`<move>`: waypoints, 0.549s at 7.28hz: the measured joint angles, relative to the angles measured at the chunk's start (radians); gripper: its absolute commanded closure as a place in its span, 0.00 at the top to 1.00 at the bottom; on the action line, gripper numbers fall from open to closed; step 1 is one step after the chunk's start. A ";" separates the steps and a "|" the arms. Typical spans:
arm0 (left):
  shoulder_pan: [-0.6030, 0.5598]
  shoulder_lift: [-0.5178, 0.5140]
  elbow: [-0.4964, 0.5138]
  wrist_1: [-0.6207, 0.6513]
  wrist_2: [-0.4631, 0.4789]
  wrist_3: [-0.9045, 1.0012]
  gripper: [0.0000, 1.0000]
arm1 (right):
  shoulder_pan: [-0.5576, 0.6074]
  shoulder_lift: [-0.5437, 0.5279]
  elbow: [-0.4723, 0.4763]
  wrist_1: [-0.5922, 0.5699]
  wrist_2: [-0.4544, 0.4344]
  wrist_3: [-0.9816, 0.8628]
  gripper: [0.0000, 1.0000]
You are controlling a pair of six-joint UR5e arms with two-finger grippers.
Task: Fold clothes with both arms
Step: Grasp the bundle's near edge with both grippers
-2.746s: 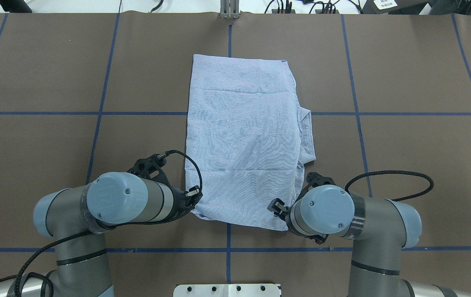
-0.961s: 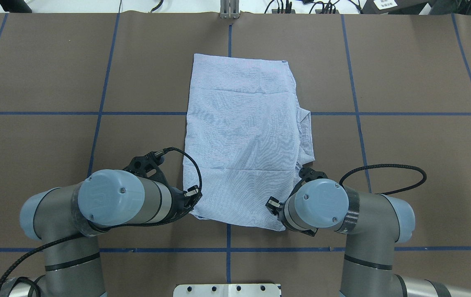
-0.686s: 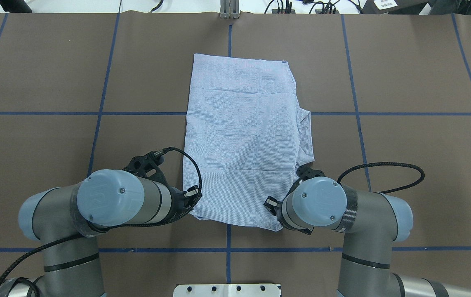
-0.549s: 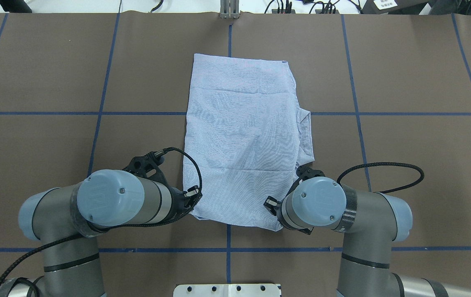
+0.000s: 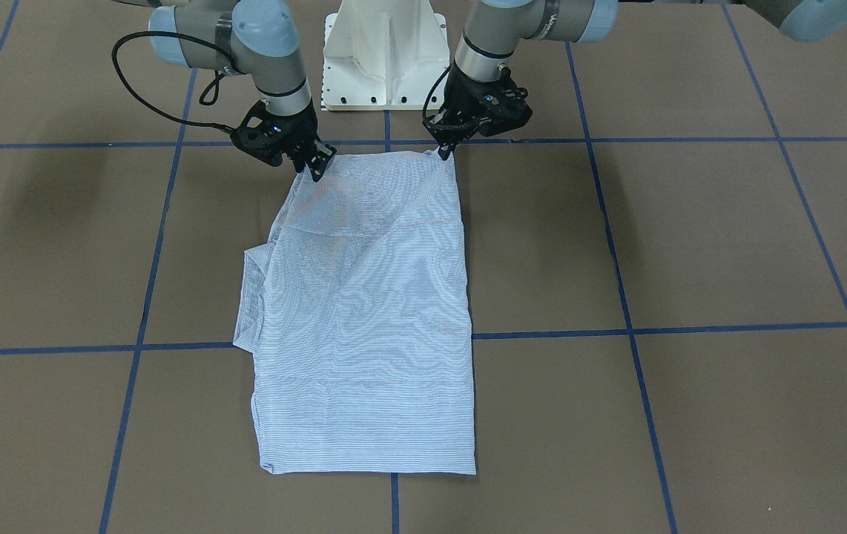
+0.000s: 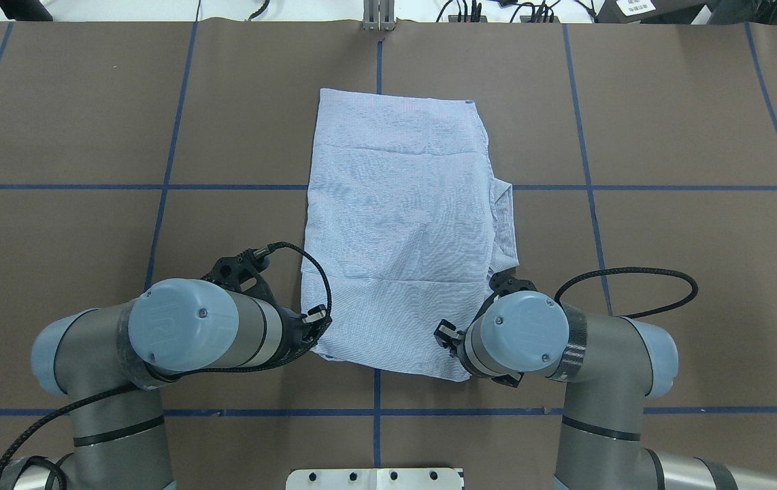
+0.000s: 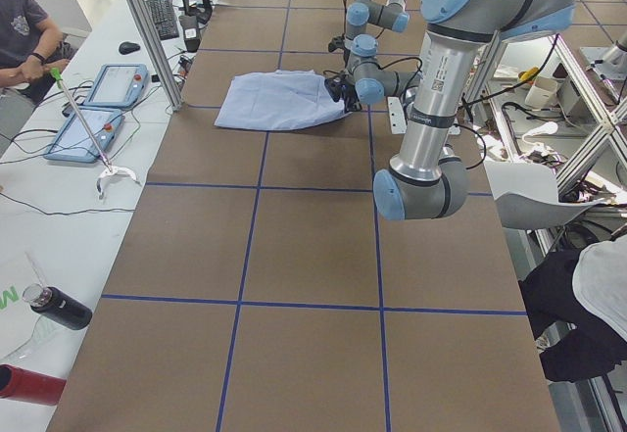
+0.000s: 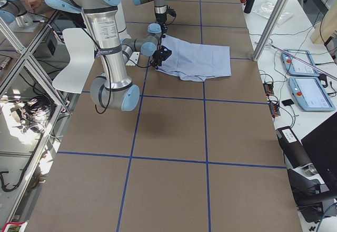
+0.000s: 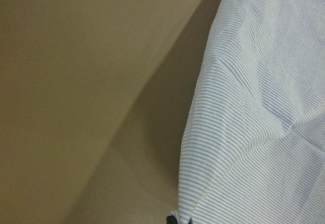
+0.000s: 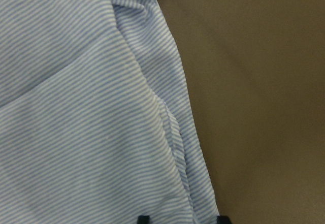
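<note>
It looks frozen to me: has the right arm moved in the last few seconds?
Yes. Seen from overhead, the right arm has shifted slightly left, away from the blue tape line on its right, and further over the shirt.

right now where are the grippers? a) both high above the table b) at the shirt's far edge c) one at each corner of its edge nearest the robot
c: the left gripper and right gripper each sit at a corner of the shirt, on its robot-side edge.

Soft matt woven-cloth shirt (image 6: 395, 224), matt brown paper-like table cover (image 6: 688, 122), smooth grey metal arms (image 6: 116, 422)
</note>
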 measured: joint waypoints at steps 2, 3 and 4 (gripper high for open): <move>-0.003 0.000 0.000 0.000 0.000 0.000 0.00 | 0.000 0.007 0.003 0.000 0.002 0.000 0.79; -0.005 0.001 -0.001 0.001 0.000 0.000 0.00 | -0.001 0.009 0.001 -0.001 0.004 0.001 0.79; -0.007 0.001 -0.001 0.002 0.000 0.000 0.00 | -0.002 0.010 -0.002 -0.001 0.007 0.001 0.79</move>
